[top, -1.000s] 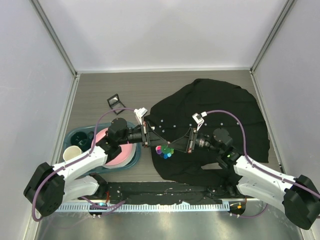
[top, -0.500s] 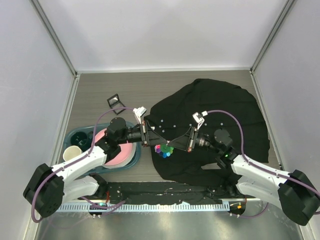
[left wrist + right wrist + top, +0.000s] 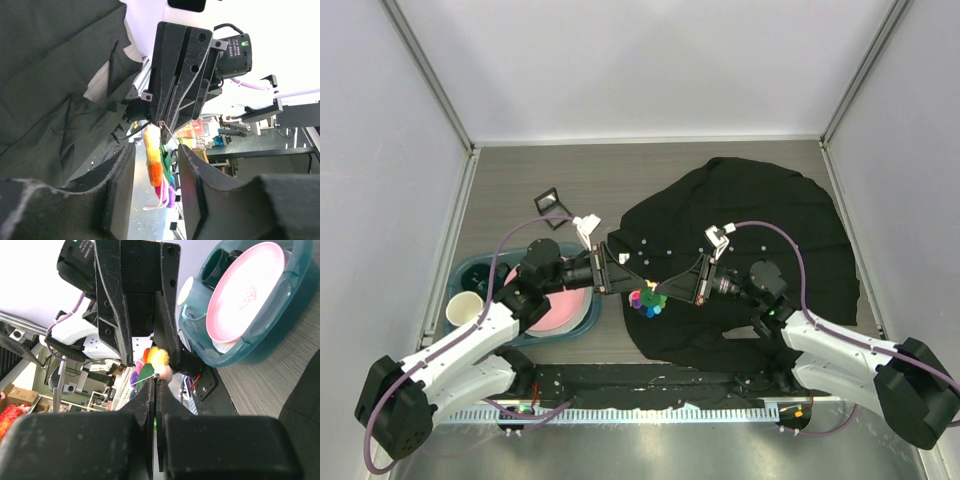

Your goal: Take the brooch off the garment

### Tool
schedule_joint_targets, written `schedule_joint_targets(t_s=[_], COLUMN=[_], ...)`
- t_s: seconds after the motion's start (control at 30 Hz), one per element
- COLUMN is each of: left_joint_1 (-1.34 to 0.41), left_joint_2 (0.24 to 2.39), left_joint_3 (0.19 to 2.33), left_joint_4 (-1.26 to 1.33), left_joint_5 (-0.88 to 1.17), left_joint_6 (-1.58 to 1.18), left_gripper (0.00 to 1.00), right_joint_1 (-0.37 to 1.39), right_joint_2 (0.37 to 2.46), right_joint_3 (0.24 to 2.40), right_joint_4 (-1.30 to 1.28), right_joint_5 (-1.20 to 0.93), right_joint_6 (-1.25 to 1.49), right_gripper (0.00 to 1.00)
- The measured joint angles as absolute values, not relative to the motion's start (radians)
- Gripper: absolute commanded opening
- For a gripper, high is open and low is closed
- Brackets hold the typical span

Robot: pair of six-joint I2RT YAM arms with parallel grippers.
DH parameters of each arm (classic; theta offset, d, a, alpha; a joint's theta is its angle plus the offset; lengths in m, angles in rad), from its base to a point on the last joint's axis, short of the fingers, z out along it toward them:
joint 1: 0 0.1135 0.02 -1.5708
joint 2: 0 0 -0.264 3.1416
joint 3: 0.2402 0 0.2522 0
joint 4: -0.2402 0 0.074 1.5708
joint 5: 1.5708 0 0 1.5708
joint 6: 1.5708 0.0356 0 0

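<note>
Right gripper [image 3: 155, 379]: pressed together on the thin metal pin of the small flower-shaped multicoloured brooch [image 3: 156, 170] — grip on the stem so the petals hang free.
Left gripper [image 3: 628, 286]: fingers apart, straddling the petals with no contact — probably placed to steady or take over.
Brooch location: between both gripper tips, just over the near-left edge of the large black button-up shirt [image 3: 770, 220]; looks clear of the cloth, not certain.
Shirt: spread on the grey table [image 3: 520, 180], not pinned by either arm.
Risk: thin pin hold, could slip.
</note>
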State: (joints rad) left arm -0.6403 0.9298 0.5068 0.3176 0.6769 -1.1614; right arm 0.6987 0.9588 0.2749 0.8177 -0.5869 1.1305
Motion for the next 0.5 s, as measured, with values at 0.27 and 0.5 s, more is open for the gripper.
schedule_joint_targets(t_s=[0.27, 0.5], left_joint_1=[-0.635, -0.635], left_joint_2=[0.9, 0.93], left_joint_3=[0.508, 0.533], left_joint_4=[0.208, 0.197], left_joint_5=[0.676, 0.693], left_joint_6=[-1.09, -1.079], left_gripper=[0.4, 0.37], right_joint_1=[0.698, 0.698], right_joint_2=[0.931, 0.929], right_joint_3=[0.287, 0.321], right_joint_4=[0.698, 0.626], right_joint_5=[-0.555, -0.525], right_joint_6=[1.099, 1.07], right_gripper=[0.01, 0.01])
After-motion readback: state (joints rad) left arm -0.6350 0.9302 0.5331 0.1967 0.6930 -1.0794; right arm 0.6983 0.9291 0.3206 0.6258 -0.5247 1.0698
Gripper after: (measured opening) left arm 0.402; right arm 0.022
